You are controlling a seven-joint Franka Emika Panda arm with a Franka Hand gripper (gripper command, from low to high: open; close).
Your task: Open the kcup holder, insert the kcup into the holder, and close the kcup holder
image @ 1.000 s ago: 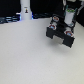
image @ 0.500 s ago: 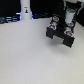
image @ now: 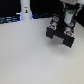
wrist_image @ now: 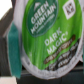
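The kcup (wrist_image: 47, 40) fills the wrist view, its green lid printed with white lettering and facing the camera. A teal finger pad (wrist_image: 15, 52) presses against its rim on one side; the other finger is out of frame. In the exterior view my gripper (image: 66, 21) hangs directly over the black kcup holder (image: 59, 34), which sits at the back toward the exterior view's right. The cup is too small and blurred to make out there. I cannot tell whether the holder's drawer fronts are pulled out.
A white bottle-like post (image: 25, 9) stands at the back toward the exterior view's left. The holder rests on a pale tabletop (image: 27, 57). Dark clutter lines the far edge behind the post.
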